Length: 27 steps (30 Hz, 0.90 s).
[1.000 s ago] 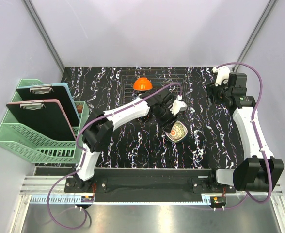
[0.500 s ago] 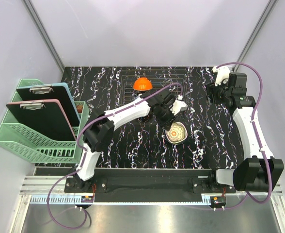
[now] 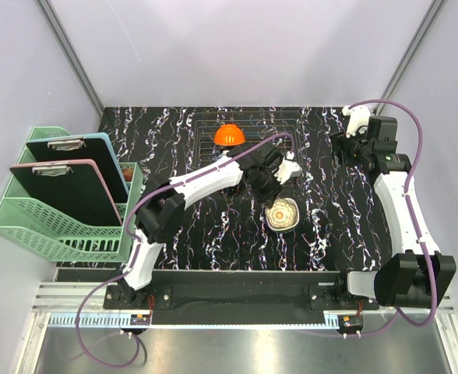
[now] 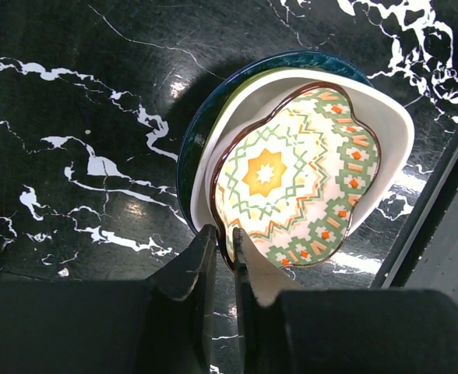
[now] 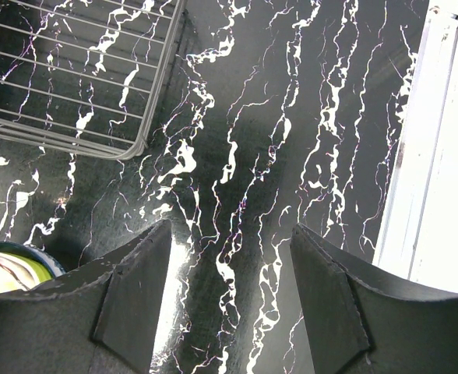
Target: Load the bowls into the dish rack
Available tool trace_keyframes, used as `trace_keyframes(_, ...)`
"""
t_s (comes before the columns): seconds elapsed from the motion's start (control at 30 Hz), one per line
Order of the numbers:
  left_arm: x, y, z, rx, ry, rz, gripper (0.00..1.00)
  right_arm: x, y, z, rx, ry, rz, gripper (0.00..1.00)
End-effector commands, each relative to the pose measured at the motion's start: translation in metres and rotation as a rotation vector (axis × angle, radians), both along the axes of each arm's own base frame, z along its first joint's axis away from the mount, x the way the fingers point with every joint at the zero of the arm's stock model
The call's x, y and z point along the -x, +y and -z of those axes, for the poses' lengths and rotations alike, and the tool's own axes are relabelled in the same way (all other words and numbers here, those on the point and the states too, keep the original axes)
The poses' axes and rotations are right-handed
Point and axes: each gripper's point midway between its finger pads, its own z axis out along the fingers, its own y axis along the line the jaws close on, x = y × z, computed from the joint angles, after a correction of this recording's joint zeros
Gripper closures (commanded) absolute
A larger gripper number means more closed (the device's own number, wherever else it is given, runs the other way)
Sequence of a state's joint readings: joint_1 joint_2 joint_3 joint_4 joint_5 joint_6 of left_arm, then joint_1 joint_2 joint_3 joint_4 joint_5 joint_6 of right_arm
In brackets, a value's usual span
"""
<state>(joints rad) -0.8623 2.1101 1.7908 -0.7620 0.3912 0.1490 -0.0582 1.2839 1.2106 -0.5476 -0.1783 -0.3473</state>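
Starting with the containers: the dish rack [image 3: 272,132] is seen at the back of the black marbled table [image 3: 159,140], and just one orange bowl [image 3: 230,134] is held in it, turned upside down in the left part of the grid. Off the table's left edge, a mint-green basket [image 3: 50,234] is loaded with upright clipboards [image 3: 65,183], one edged in pink and one in blue.

Now to the middle of the table, in front of the rack and clear of it, where the other bowls are nested in a stack. A dark blue bowl [image 4: 184,152] is seen at the outside, a white bowl [image 4: 385,117] is seated in it, and a patterned bowl [image 4: 291,179] is nested on top. That top bowl is finished with a dark scalloped rim, and its inside is covered in green zigzag bands with orange dots around a yellow star.

The left gripper [image 4: 223,230] is brought to the near rim of the patterned bowl, jaws drawn narrow, with that rim pinched between them. Whether the bowl is lifted at all cannot be told.

Over on the right, the right gripper [image 5: 230,226] is held above bare marble beside the rack's corner, jaws spread wide and nothing between them.
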Motion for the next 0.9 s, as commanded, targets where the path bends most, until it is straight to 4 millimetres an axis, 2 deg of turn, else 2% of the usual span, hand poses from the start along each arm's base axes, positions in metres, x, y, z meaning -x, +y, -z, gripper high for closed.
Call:
trace_keyframes(0.0, -0.009, -0.008, -0.014, 0.022, -0.040, -0.003, 0.85, -0.005, 0.001, -0.019, -0.014, -0.068, -0.005, 0.30)
trace_keyframes(0.2, -0.015, -0.014, -0.020, 0.031, -0.059, -0.008, 0.86, -0.005, 0.000, -0.020, -0.011, -0.072, -0.006, 0.30)
trace_keyframes(0.4, -0.020, -0.017, -0.023, 0.029, -0.068, -0.013, 0.99, -0.004, -0.001, -0.020, -0.004, -0.076, -0.002, 0.30)
trace_keyframes(0.5, -0.021, -0.018, -0.022, 0.025, -0.074, -0.014, 1.00, -0.005, -0.001, -0.021, -0.005, -0.078, -0.004, 0.30)
trace_keyframes(0.7, -0.026, -0.020, -0.046, 0.059, -0.118, -0.015, 1.00, -0.005, 0.003, -0.023, -0.027, -0.080, -0.013, 0.30)
trace_keyframes(0.87, -0.032, -0.019, -0.089, 0.122, -0.195, -0.018, 1.00, -0.003, 0.012, -0.022, -0.070, -0.068, -0.039, 0.27)
